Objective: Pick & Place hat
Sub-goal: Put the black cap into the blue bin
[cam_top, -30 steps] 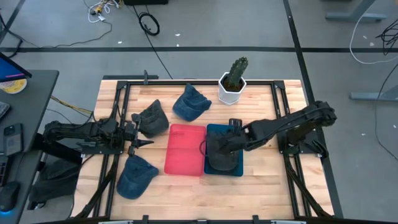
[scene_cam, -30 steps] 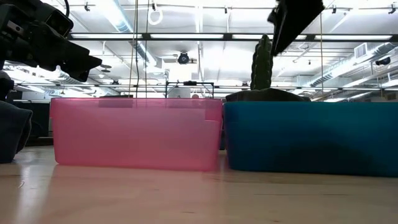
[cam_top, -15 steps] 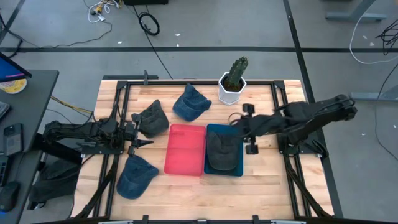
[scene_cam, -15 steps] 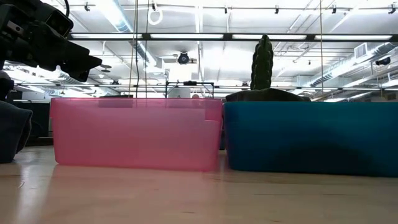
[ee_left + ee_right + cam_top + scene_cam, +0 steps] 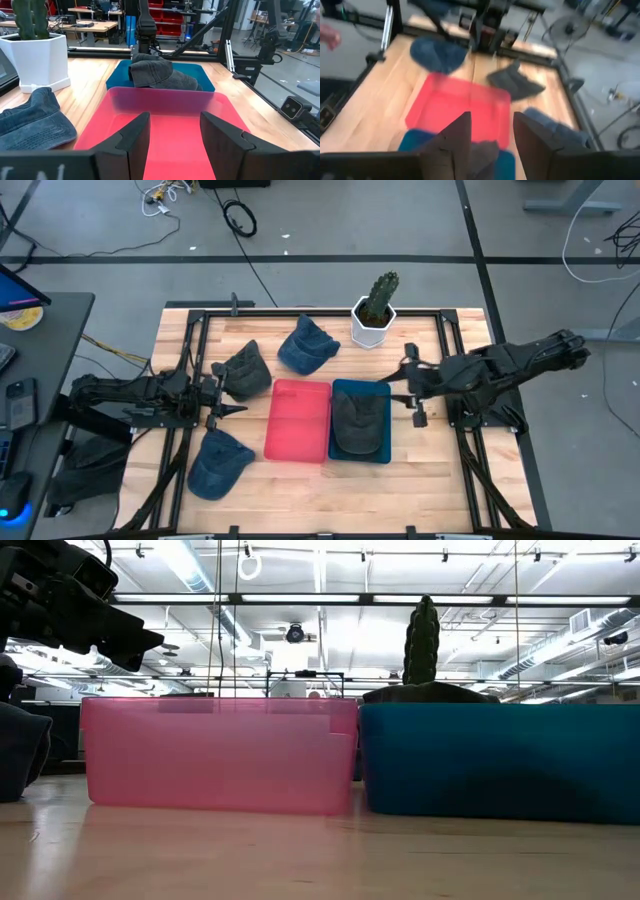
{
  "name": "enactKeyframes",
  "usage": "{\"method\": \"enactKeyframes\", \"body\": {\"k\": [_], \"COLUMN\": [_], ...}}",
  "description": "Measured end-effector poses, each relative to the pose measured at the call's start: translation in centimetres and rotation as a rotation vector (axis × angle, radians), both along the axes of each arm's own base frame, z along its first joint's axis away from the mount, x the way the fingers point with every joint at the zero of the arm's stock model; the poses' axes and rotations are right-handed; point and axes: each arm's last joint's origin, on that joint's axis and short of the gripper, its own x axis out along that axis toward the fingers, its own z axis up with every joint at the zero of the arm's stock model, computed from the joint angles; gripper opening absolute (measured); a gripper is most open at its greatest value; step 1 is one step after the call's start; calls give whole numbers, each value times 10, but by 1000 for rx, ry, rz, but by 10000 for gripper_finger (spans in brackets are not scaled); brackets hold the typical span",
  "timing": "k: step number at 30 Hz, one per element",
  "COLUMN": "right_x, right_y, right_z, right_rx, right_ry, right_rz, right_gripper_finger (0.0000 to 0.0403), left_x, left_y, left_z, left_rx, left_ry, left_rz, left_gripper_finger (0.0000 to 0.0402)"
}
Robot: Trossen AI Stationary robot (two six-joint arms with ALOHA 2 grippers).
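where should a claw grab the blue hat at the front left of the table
Best guess: take the blue hat by its rounded crown, coming straight down from above. It lies flat on bare wood, apart from the red bin, so nothing crowds it. The soft crown should bunch between the fingers; the flat brim offers less to pinch. The left claw is nearest.

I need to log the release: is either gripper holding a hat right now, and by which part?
Nothing is held. The right gripper is open beside the blue bin, where the dark hat lies; the left gripper is open too.

I count four hats — two blue (image 5: 307,345) (image 5: 217,464), two grey (image 5: 243,370) (image 5: 360,423) — plus two bins, one red (image 5: 298,420), one blue (image 5: 348,388), and one potted cactus (image 5: 375,312).
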Motion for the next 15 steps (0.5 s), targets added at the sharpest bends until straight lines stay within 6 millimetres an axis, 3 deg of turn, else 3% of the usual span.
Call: {"method": "enactKeyframes", "body": {"k": [5, 15], "right_x": [-28, -79], "right_y": [-12, -29], "right_z": [-4, -32], "right_rx": [39, 96], "right_ry": [-216, -574], "right_rz": [3, 6], "right_gripper_finger": [149, 149], "left_x": [0, 0], "left_y": [0, 0], "left_z": [0, 0], "left_rx": [0, 0], "left_ry": [0, -1], "left_rz": [0, 0], "left_gripper_finger": [177, 177]}}
